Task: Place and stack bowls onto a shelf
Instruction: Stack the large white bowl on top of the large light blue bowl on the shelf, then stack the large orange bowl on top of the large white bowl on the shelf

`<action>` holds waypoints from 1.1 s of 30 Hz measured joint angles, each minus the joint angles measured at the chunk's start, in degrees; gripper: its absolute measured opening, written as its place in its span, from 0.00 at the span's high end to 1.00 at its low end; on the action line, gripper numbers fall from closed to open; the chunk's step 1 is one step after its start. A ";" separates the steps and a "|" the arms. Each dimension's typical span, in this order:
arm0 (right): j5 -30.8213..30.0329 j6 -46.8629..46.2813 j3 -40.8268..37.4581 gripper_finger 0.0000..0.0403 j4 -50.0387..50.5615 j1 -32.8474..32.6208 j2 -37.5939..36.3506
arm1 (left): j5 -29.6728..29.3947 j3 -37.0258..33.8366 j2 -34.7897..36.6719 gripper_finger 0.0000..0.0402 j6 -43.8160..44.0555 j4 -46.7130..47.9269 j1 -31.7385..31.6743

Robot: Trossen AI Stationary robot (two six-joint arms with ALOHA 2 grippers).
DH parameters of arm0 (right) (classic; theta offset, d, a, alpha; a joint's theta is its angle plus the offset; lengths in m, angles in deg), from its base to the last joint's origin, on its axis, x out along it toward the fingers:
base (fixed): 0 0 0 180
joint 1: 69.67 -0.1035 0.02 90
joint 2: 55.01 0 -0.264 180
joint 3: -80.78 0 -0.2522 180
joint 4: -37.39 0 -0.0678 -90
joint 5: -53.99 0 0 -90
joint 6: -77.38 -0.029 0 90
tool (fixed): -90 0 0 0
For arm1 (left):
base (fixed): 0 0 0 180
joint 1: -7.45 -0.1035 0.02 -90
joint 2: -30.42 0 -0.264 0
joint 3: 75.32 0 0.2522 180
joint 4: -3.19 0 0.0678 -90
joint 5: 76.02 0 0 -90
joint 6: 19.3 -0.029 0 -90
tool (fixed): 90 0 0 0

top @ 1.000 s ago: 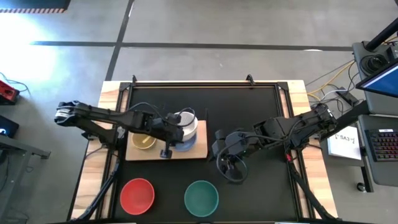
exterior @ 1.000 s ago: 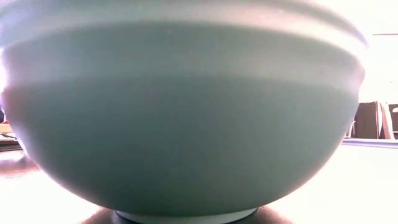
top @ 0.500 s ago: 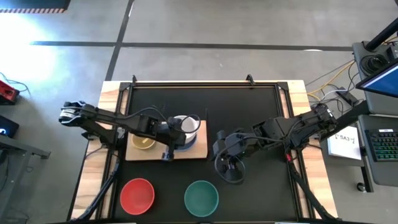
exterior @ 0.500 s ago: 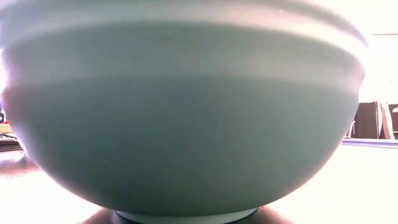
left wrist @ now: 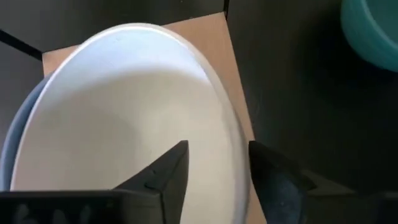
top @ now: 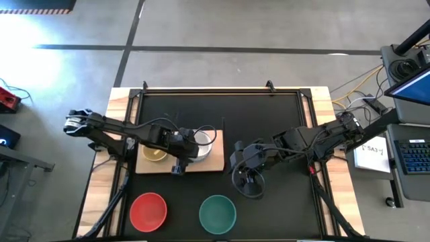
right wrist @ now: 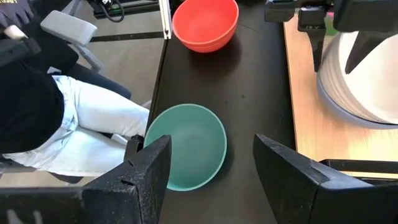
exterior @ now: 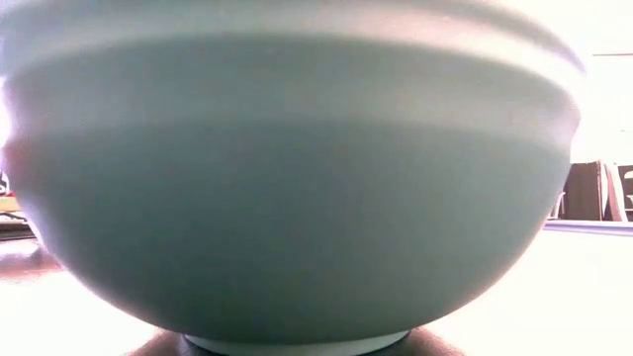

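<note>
From overhead, we find the shelf, a light-wood board on the black tabletop, already carrying a yellow bowl and, beside it, a white bowl nested in a pale blue bowl; the left gripper hovers at that stack's near edge, while the right gripper waits over bare tabletop just off the board. A red bowl and a teal bowl sit side by side on the table's near strip, not yet shelved, so we judge the job partly done, with at least these two left to place. At table height, we see almost nothing but the teal bowl's wall filling the view, standing upright on its foot. Through the left wrist, we see the white bowl seated in the pale blue one on the board; the left gripper's fingers stand spread astride the white rim, gripping nothing. Through the right wrist, the right gripper's fingers are parted and empty above the teal bowl, the red bowl lies beyond, the white bowl rests on the shelf, and a seated person's legs show off the table's edge.
</note>
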 joint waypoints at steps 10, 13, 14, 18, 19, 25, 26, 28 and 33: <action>-0.02 0.00 0.00 0.47 0.00 0.00 0.00 | 0.33 8.18 0.28 0.60 3.92 8.99 4.47; -0.02 0.02 0.00 0.47 0.02 0.00 0.00 | -1.97 10.56 0.55 0.61 5.05 10.31 7.41; 0.00 0.06 0.00 0.47 0.02 0.00 0.00 | -3.23 11.26 0.71 0.61 5.72 10.55 8.38; -0.01 0.17 0.00 0.47 0.04 0.00 0.00 | -7.89 12.96 1.99 0.63 8.20 12.06 12.53; -0.01 0.17 0.00 0.47 0.04 0.00 0.00 | -9.59 13.05 2.26 0.63 8.58 12.26 13.37; 0.00 0.17 0.00 0.47 0.08 0.00 0.00 | -12.20 12.27 2.85 0.64 19.41 19.34 17.83; -0.01 0.17 0.00 0.47 0.09 0.00 0.00 | -12.16 12.27 2.84 0.64 21.34 20.46 19.18; 0.00 0.19 0.00 0.47 0.09 0.00 0.00 | -12.05 12.41 2.86 0.64 25.21 22.38 21.95; -0.01 0.13 -0.13 0.47 0.04 0.00 -0.02 | -6.47 12.19 2.87 0.64 37.88 24.20 29.76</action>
